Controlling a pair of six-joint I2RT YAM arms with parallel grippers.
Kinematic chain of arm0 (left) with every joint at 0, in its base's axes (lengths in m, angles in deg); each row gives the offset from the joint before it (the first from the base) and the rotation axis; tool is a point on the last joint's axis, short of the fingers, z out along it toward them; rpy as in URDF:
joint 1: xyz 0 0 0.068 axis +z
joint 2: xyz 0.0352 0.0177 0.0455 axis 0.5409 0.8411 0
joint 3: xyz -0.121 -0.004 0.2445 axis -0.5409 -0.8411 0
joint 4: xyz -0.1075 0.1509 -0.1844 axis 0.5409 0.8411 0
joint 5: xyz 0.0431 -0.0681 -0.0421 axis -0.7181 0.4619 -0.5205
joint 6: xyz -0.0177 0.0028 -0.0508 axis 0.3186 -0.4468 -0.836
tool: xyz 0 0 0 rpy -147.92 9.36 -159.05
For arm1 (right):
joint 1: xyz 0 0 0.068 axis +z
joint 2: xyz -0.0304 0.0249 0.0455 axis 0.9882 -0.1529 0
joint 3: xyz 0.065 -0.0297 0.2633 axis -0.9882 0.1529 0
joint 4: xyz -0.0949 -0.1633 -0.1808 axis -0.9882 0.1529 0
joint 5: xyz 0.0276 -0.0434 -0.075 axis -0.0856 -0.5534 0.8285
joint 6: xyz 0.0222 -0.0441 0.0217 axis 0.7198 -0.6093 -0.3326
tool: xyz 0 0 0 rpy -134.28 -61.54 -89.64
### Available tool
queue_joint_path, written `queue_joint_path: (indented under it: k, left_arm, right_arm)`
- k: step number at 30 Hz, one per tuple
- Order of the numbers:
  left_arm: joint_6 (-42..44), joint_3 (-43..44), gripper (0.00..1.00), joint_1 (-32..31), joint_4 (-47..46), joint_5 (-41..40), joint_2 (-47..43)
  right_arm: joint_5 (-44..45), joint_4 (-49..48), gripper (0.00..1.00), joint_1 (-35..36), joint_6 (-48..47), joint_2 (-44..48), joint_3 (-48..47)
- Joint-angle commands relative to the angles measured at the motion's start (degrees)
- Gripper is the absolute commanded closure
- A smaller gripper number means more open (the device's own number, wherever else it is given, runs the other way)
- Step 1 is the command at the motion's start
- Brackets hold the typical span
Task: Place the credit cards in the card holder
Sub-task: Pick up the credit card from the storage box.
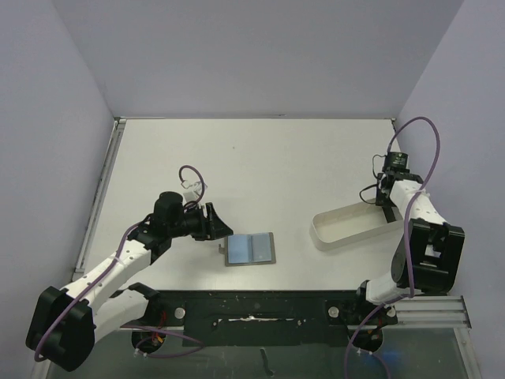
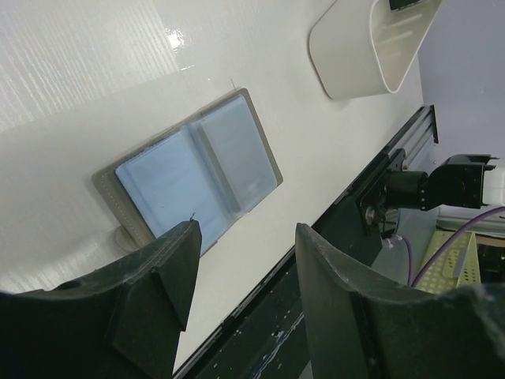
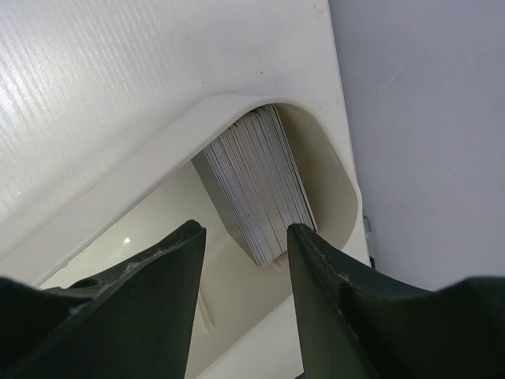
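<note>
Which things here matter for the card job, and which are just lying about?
Job: cards, stacked in the tray; card holder, lying open.
Lying about: tray itself; base rail.

Right wrist: credit cards point(image 3: 260, 185) at tray point(image 3: 331, 174) end, edges too fine to count. Top view: that tray end hidden under right gripper point(image 1: 387, 207). Left wrist: tray cut by top edge; card holder point(image 2: 189, 178) corner farthest from tray behind left gripper point(image 2: 245, 233).
</note>
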Motion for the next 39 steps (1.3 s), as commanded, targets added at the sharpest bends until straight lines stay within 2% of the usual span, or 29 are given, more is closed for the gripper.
queue_joint_path:
  k: [1,5,10,24,39]
  left_arm:
    - [0.9,0.4,0.50,0.4,-1.5,1.7,-1.2]
    - [0.9,0.5,0.50,0.7,-1.5,1.5,-1.0]
    - [0.7,0.4,0.50,1.2,-1.6,1.9,-1.3]
    - [-0.4,-0.6,0.50,3.0,-4.5,5.0,-1.5]
    - [-1.0,-1.3,0.50,3.6,-6.4,6.3,-0.4]
  right_arm:
    - [-1.0,-5.1,0.53,0.0,-2.4,-0.4,1.0]
    - [-1.9,-6.2,0.53,0.0,-2.3,-1.4,1.6]
    - [2.5,-5.8,0.54,0.0,-1.8,-4.4,1.5]
    - [9.0,-6.8,0.67,0.0,-2.3,-7.9,1.2]
    - [9.7,-6.7,0.78,0.6,-2.7,-5.2,0.5]
